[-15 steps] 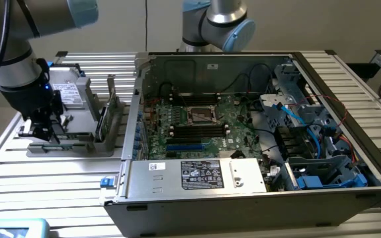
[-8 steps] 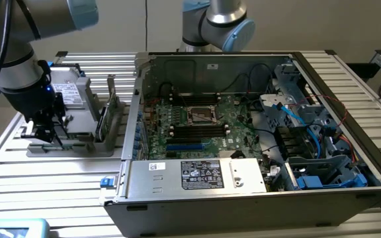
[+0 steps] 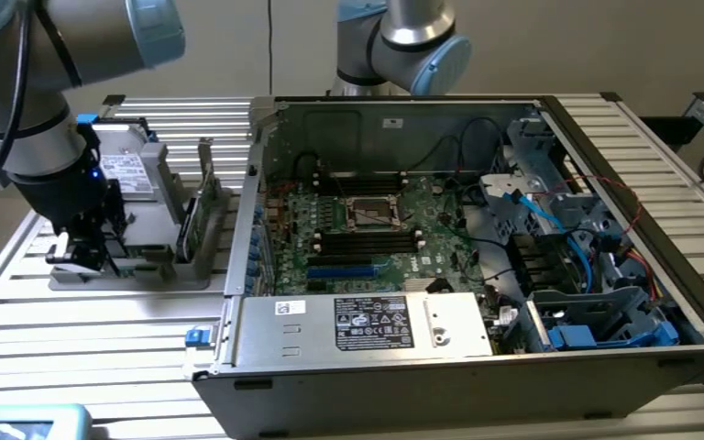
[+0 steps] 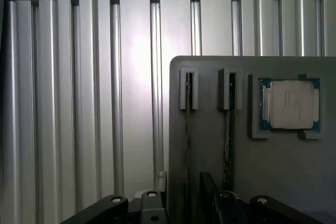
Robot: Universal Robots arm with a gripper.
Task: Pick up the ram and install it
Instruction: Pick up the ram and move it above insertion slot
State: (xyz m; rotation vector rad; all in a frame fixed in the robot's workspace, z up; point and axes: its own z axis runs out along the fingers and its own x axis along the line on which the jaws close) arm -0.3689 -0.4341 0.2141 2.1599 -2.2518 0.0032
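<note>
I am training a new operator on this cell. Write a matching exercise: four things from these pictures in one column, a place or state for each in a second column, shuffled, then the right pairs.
Things
1. ram
2. processor
3. motherboard
4. gripper

Places or states
A. lies flat in a recess of the grey holder
B. sits inside the open computer case
C. stands on edge in a slot of the grey holder
D. fingers open, at the holder's slots

Pairs: 1-C, 2-A, 3-B, 4-D
</note>
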